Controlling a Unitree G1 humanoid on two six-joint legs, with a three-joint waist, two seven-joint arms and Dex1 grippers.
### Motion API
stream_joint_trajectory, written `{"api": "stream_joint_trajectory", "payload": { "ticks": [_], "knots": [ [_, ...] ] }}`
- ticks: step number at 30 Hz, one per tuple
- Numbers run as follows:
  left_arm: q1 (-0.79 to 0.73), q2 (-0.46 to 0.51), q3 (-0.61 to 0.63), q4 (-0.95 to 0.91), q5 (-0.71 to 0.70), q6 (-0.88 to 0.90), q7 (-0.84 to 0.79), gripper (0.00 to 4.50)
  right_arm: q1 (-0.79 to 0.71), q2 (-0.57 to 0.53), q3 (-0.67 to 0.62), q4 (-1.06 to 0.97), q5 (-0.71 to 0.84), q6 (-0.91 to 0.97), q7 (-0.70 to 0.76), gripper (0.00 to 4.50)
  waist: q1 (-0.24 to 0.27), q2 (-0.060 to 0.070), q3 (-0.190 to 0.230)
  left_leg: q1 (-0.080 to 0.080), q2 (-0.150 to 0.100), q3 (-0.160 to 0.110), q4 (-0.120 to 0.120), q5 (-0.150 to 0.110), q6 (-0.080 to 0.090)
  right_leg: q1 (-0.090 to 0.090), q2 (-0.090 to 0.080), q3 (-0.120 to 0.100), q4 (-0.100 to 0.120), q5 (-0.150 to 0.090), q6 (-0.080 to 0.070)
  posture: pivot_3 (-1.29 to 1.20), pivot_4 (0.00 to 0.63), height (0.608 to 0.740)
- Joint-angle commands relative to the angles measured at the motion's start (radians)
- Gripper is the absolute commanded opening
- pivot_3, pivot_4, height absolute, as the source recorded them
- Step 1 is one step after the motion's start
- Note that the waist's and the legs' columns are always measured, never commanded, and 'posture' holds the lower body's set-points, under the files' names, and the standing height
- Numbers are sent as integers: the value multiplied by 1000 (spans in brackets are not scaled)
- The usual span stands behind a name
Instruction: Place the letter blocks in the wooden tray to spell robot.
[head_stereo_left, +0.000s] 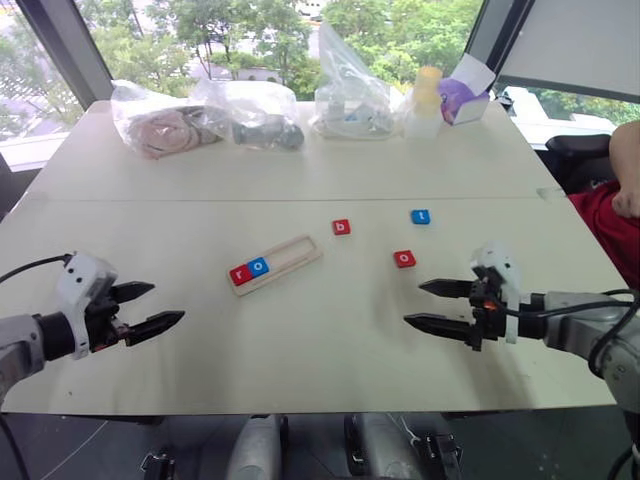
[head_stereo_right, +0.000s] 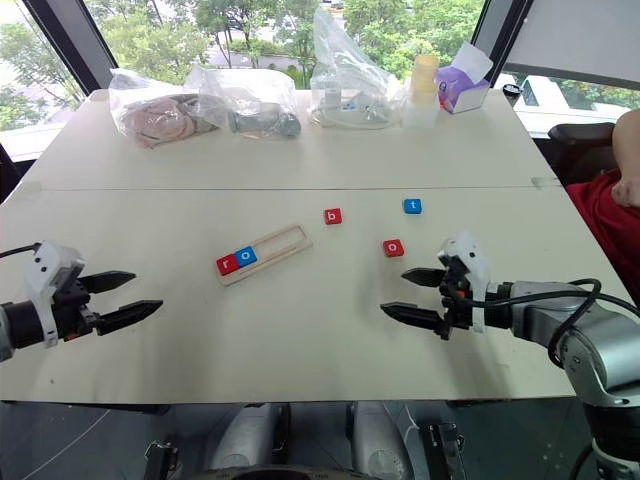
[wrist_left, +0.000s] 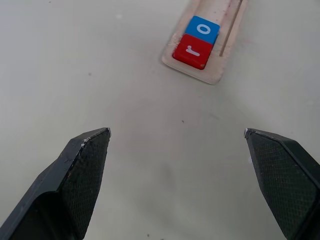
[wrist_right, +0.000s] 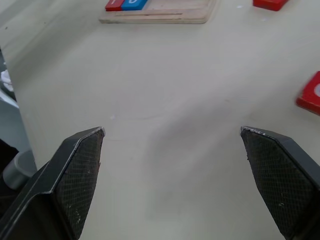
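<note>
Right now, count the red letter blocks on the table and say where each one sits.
3. The red r block sits at the near end of the pale wooden tray, beside the blue o. The red b block and red o block lie loose on the table. None looks hidden.

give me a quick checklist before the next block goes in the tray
1. Red r and blue o seated at tray's left end: ok.
2. Next slot free: ok.
3. Red b loose on table, unobstructed: ok.
4. Right gripper open, empty: ok.
5. Left gripper open, empty: ok.
6. Red o and blue t apart from b: ok.
</note>
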Motion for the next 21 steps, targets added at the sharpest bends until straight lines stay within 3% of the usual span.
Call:
{"api": "stream_joint_trajectory", "payload": {
  "ticks": [1,15,21],
  "knots": [
    [8,1,49,-37,-7,-14,4,4500,-29,-11,-1,10,-4,-25,13,4481,0,0,0,0,0,0,0,0,0,0,0,0,0,0,0,0,150,740],
    [27,12,55,-51,24,-15,16,4500,-46,6,37,38,-22,-60,7,4481,1,0,0,0,-2,2,0,0,0,0,-4,-1,0,0,0,0,150,740],
    [-64,96,-17,13,76,-78,-50,4500,-72,-2,68,25,-21,-38,16,4481,2,0,0,0,-2,2,0,0,0,0,-5,-2,0,0,0,0,150,740]
  ]
}}
